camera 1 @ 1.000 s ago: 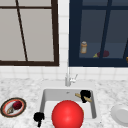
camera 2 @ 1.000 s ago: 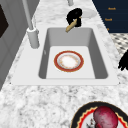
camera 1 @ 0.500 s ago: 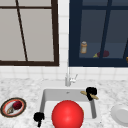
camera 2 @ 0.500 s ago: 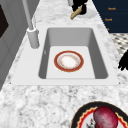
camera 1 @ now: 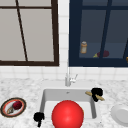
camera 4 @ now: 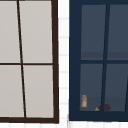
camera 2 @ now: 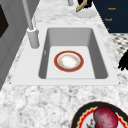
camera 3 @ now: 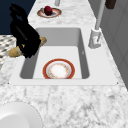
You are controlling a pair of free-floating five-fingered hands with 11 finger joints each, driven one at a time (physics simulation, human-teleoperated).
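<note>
Now right hand (camera 1: 97,93) clenched round long bread loaf, shifted rightward past sink (camera 1: 93,107) rim.

The right hand (camera 1: 96,93) hangs in the air at the far right, its fingers curled round a long tan loaf of bread that juts out on both sides of its fist (camera 3: 25,40). The left hand (camera 1: 38,117) floats low at the near left, fingers pointing downward.
</note>
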